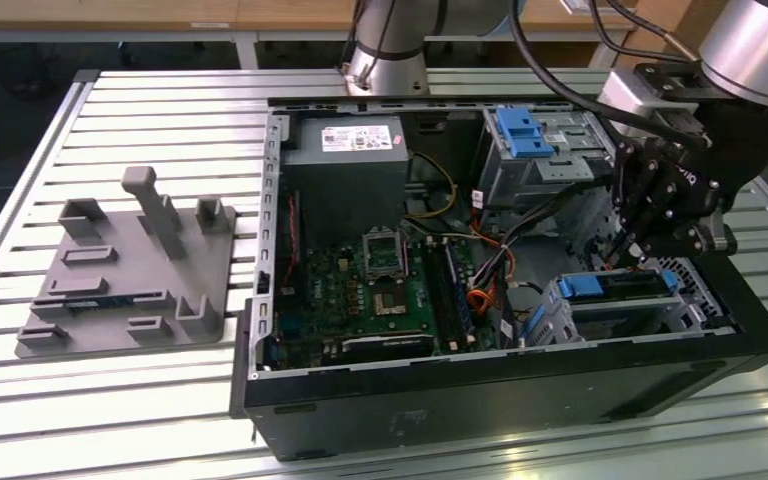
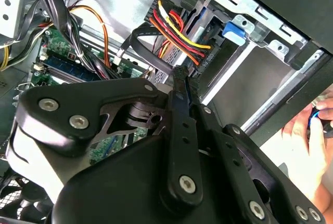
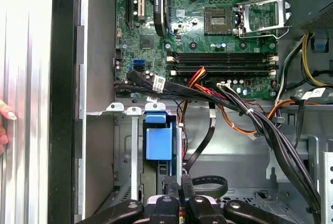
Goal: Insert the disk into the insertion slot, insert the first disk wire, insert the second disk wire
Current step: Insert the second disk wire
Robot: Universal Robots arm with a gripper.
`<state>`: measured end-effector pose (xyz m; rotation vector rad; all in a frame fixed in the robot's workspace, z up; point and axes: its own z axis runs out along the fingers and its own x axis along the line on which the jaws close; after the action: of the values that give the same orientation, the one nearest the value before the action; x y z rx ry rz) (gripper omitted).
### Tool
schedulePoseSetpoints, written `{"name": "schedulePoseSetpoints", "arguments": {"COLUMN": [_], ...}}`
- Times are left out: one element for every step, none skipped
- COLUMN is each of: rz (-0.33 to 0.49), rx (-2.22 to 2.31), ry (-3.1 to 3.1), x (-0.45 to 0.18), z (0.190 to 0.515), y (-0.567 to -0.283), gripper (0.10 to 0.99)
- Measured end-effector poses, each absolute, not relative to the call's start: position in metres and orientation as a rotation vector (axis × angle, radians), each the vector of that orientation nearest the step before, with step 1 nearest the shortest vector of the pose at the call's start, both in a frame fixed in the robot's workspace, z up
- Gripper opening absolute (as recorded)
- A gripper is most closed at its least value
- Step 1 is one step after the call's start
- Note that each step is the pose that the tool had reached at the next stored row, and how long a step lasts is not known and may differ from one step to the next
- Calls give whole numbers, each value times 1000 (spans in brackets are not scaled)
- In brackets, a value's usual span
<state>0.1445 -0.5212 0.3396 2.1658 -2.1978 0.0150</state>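
The disk (image 1: 611, 287), in its blue carrier (image 3: 158, 143), sits inside the insertion slot (image 1: 684, 312), a low silver cage at the case's near right corner in the exterior view. My gripper (image 1: 634, 258) hangs just behind it. In both wrist views the fingers are drawn together (image 3: 179, 183), and their tips (image 2: 179, 72) pinch the plug of a black flat cable at the disk's rear. The black flat cable (image 3: 208, 146) loops toward the same spot. A thin red cable (image 3: 199, 75) lies loose by the power supply.
A taller grey cage with a blue bracket (image 1: 531, 140) stands behind my arm, and the power supply (image 1: 351, 140) is at the back. The motherboard (image 3: 218, 26) covers the case floor, crossed by thick black cables (image 3: 270, 130). A person's hand (image 2: 307, 130) rests outside the case wall. A grey fixture plate (image 1: 131, 270) lies outside, on the exterior view's left.
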Motion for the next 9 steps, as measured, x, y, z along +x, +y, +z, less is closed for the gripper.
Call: {"name": "schedulePoseSetpoints", "arguments": {"rz": [15, 15, 15, 15, 15, 12, 6, -1, -6], "rx": [2166, 2166, 2166, 2166, 2166, 2167, 2171, 2176, 2178], "ry": [-2198, -2198, -2198, -2198, -2198, -2200, -2203, -2207, -2210], "x": [145, 145, 145, 145, 145, 144, 143, 143, 142], "z": [340, 340, 340, 340, 340, 340, 340, 340, 340], "y": [-521, -521, -521, -521, -522, -523, -524, -525, -526], "gripper": [149, 149, 149, 149, 149, 149, 149, 149, 149]}}
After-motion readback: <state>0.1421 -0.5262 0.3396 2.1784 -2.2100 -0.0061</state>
